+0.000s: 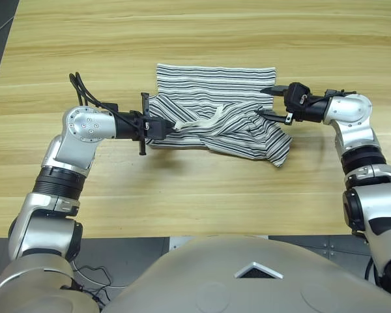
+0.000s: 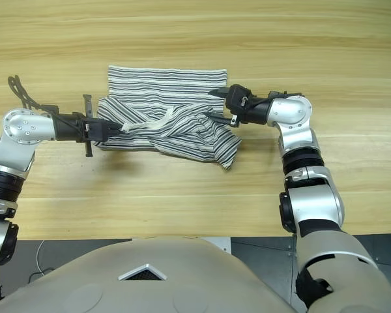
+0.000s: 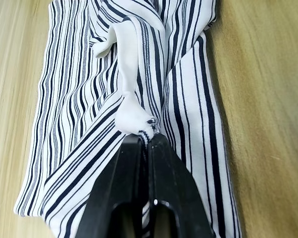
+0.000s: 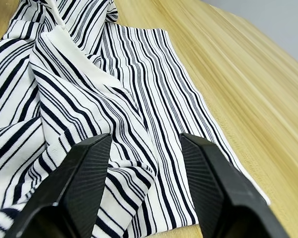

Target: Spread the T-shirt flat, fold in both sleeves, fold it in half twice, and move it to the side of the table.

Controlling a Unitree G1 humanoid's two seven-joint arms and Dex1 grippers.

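Observation:
A black-and-white striped T-shirt point(image 1: 212, 91) lies rumpled and partly folded in the middle of the wooden table point(image 1: 195, 32). Its far half is flat; its near half is bunched, with a white collar band point(image 1: 199, 122) twisted across it. My left gripper point(image 1: 171, 126) is at the shirt's left edge, shut on a pinch of striped fabric by the collar point(image 3: 139, 119). My right gripper point(image 1: 268, 102) hovers open at the shirt's right edge, one fingertip point(image 4: 97, 148) on each side of a raised fold of cloth point(image 4: 134, 163).
Bare table surface surrounds the shirt on all sides. The table's left edge point(image 1: 6, 39) meets dark flooring at the far left, and its near edge point(image 1: 182, 236) runs just in front of me.

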